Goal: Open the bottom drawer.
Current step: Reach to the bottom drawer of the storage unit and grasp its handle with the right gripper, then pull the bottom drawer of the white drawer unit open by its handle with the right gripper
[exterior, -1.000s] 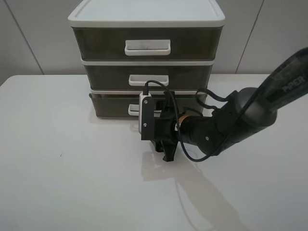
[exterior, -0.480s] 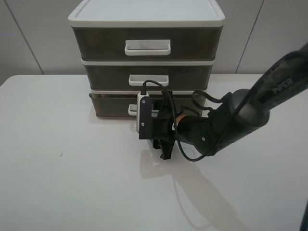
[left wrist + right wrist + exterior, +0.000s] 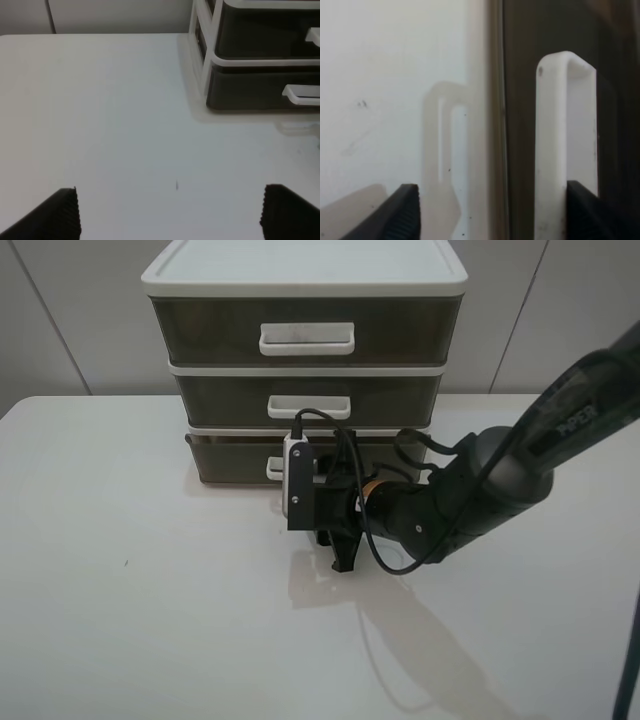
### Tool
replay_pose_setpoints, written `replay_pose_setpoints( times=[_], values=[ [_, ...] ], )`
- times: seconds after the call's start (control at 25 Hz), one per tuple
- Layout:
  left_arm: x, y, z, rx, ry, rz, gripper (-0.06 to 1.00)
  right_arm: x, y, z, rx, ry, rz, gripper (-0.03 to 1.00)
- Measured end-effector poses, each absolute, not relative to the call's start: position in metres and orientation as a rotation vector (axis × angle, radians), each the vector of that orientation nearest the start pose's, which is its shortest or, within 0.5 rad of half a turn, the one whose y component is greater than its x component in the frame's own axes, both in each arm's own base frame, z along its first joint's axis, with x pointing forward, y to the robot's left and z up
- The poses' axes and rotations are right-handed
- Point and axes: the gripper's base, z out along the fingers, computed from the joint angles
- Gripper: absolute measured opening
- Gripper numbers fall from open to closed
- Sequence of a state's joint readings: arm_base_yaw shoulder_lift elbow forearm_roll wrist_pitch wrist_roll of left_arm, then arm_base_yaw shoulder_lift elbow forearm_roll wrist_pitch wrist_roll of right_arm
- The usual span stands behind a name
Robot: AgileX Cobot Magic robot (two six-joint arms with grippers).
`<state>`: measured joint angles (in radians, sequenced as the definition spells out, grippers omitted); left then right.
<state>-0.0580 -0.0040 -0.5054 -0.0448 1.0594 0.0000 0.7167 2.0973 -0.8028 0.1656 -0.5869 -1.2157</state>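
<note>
The bottom drawer is a shallow smoky brown drawer at the foot of a three-drawer cabinet. Its front sits in line with the cabinet. Its thin white handle is partly hidden by my right wrist. My right gripper is low on the table, right at that handle. In the right wrist view the gripper is open. The handle lies between its dark fingers, nearer one of them. I cannot tell if it touches. My left gripper is open and empty over bare table, left of the drawer.
The middle drawer and the top drawer are shut above the bottom one. The cabinet stands at the back of the white table, against a pale wall. My right arm reaches in from the right, with cables looping over the wrist.
My right gripper has edged a little to the left and closer to the bottom drawer's handle. The drawer has not moved.
</note>
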Motion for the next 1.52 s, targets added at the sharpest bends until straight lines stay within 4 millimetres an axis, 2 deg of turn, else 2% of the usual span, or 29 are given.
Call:
replay_pose_setpoints(
  times=[0.12, 0.32, 0.64, 1.52],
  values=[
    [-0.006, -0.003, 0.279, 0.061, 2.033, -0.090, 0.74, 0.277, 0.230, 0.070, -1.681, 1.412, -0.306, 0.46],
    [-0.006, -0.003, 0.279, 0.061, 2.033, -0.090, 0.74, 0.280, 0.231, 0.074, -1.638, 1.396, -0.322, 0.12],
    [-0.006, -0.003, 0.279, 0.061, 2.033, -0.090, 0.74, 0.278, 0.229, 0.076, -1.653, 1.386, -0.331, 0.11],
    [-0.006, -0.003, 0.279, 0.061, 2.033, -0.090, 0.74, 0.195, 0.238, 0.090, -1.685, 1.452, -0.248, 0.11]
  ],
)
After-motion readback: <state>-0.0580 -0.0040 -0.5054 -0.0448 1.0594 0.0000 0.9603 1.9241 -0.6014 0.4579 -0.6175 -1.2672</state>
